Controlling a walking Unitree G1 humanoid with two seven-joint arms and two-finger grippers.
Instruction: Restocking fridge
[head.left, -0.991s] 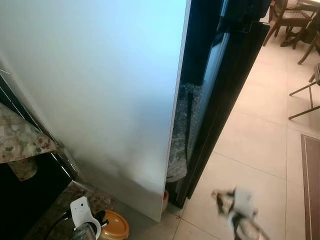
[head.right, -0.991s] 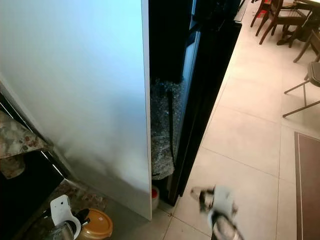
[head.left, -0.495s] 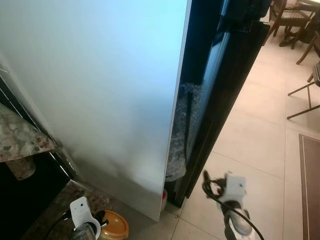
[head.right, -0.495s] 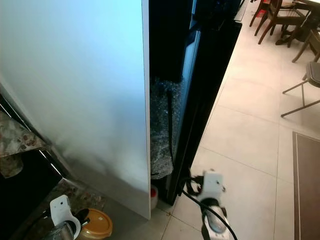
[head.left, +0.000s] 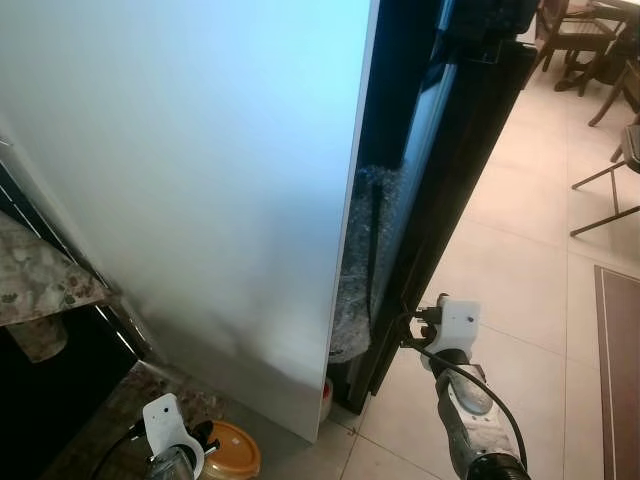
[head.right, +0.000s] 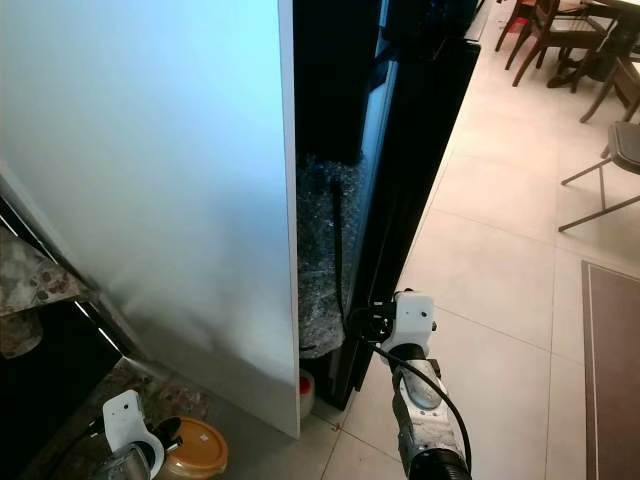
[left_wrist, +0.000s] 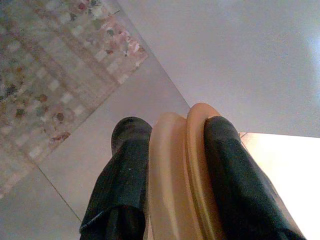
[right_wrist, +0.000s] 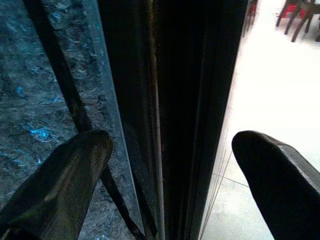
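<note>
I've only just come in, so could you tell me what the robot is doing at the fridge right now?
The robot stands beside the fridge. Its right gripper is open, with the edge of the dark fridge door between its two fingers. Its left gripper is held low and is shut on an orange container. The container is not yet in the fridge.

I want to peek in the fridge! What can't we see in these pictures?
- Inside of the fridge: hidden in both eye views by its black door, ajar; the gap shows a speckled grey surface.
- What the orange container holds: hidden in the left wrist view, where the left gripper clamps it edge-on.
- The same container: cut off by the left eye view's bottom edge.
- The door's edge between the open right gripper fingers: too dark for detail.
</note>
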